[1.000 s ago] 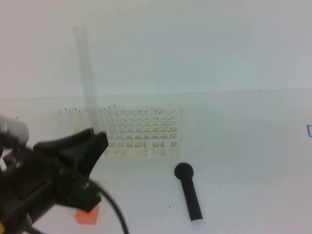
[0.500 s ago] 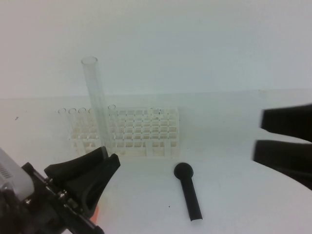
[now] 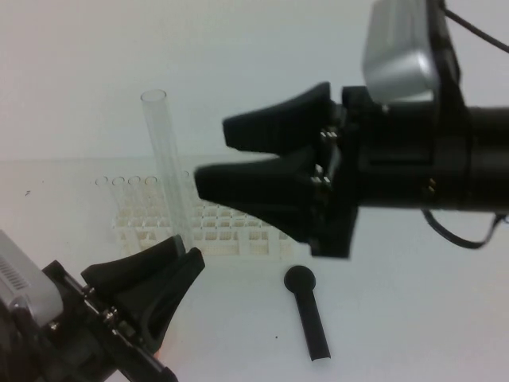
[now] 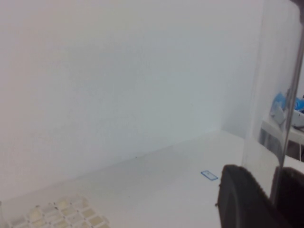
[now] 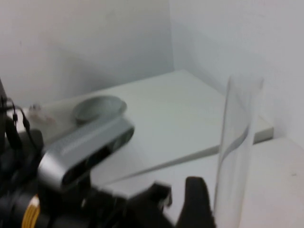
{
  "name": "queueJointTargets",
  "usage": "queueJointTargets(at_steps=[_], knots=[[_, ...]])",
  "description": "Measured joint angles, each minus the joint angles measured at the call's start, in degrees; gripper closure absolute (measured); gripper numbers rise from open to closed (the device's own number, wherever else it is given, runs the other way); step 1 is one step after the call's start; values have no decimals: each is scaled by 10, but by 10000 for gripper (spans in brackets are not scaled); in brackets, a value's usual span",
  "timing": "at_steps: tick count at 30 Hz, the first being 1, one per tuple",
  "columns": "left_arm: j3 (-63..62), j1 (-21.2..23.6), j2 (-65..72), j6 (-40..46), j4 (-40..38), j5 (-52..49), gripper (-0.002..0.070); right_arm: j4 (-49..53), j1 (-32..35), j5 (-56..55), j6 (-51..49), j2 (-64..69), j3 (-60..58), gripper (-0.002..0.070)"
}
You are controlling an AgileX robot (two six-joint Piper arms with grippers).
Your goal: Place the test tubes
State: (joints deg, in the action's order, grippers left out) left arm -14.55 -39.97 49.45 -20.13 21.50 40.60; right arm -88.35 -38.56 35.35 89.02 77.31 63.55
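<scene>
One test tube (image 3: 163, 159) stands upright, clamped near its base by the left pincer (image 3: 187, 251) close to the rack (image 3: 143, 224), while the right pincer (image 3: 213, 153) hovers wide-spread just beside it; risk: a misaligned closing could tilt the glass or knock it loose.

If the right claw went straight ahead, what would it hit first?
Probably the tube, held upright by the left gripper low on the left; the right gripper, in mid-air, points open fingers at it. Depth is unclear.
</scene>
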Motion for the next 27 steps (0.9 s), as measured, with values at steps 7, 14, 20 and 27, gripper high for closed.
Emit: queueJointTargets(at_steps=[7, 14, 20, 27], knots=[[0, 0, 0, 0, 0, -4, 676, -35, -9, 24, 1, 59, 72, 180], [0, 0, 0, 0, 0, -4, 676, -39, -22, 30, 2, 93, 108, 181], [0, 0, 0, 0, 0, -4, 676, -40, -22, 31, 2, 101, 112, 288], [0, 0, 0, 0, -1, -4, 676, -40, -22, 48, 8, 104, 112, 518]])
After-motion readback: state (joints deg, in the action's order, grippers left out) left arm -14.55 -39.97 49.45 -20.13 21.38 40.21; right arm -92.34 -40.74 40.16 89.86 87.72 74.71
